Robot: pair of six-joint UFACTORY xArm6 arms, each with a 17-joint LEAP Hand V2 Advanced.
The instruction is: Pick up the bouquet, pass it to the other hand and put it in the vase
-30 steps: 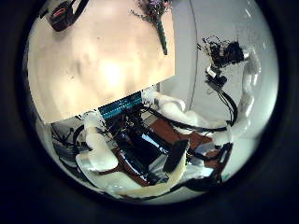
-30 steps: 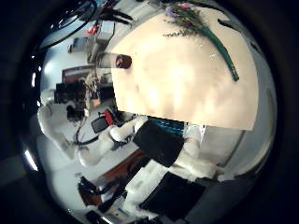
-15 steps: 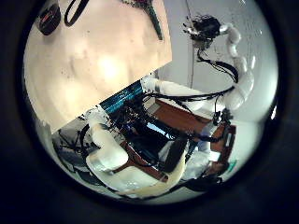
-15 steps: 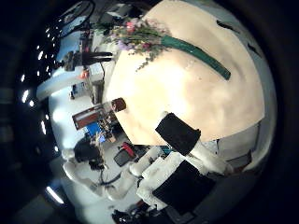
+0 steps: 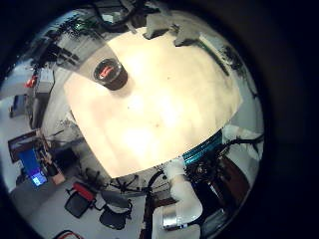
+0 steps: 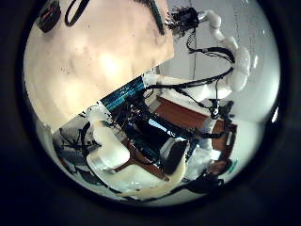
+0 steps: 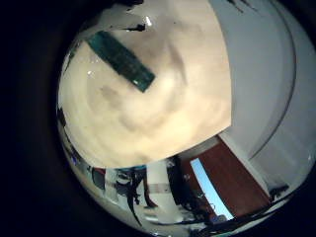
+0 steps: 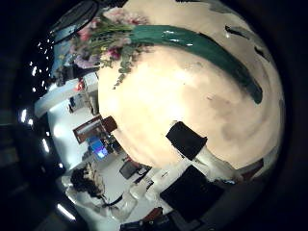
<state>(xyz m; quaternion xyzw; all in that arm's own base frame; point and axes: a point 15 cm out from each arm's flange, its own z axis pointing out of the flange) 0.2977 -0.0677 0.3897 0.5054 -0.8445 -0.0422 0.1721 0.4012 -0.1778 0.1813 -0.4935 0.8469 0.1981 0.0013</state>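
Observation:
The bouquet lies flat on the table, its flower heads at one end and its long wrapped stem pointing across the top. It fills much of the right thumb side view, so my right palm is close above it, and the stem also shows in the little finger side view. My right hand hangs over the table's edge, fingers relaxed, holding nothing. The vase, a dark round pot, stands near one corner of the table, away from the bouquet. Only fingertips of my left hand show.
The table is a pale board with straight edges. Chairs, desks and equipment stand on the floor beyond it. A dark object sits at the table's far corner in the left thumb side view.
The bouquet has grown much larger in the right thumb side view: my right hand has come down closer to it. In the left thumb side view the right hand has reached over the table's edge.

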